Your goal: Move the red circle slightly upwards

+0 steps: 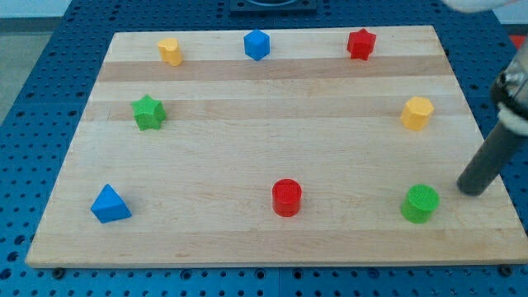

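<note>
Camera view: wooden board (247,124) on blue pegboard (49,49), carrying eight loose blocks, none stacked or touching. Red circle (286,198) near the front edge, centre. Green circle (420,204) front right, blue triangle (109,204) front left. Green star (148,112) left; yellow hexagon (417,113) right. Far row: yellow block (170,51), blue cube (256,44), red star (360,44). No jaws: plain rod, my tip (469,190) just right of green circle, holding nothing, apparently not touching it, well apart from red circle.

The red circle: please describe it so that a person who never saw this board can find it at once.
Start at the wooden board and follow its bottom edge to about the middle. The red circle stands there, between the blue triangle and the green circle. The only other red block is the red star, at the view's top.
</note>
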Action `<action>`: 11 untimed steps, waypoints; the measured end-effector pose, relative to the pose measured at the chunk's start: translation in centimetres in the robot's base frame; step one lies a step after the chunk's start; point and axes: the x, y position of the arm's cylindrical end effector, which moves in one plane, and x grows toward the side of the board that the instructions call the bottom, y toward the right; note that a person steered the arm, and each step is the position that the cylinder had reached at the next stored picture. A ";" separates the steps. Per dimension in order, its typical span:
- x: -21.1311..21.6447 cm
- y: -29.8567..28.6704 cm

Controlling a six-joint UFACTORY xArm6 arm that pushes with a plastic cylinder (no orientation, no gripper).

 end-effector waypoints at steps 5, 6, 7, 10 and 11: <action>9.6 -11.3; 9.2 -16.1; 5.1 -21.7; -4.5 -33.3; -3.4 -35.4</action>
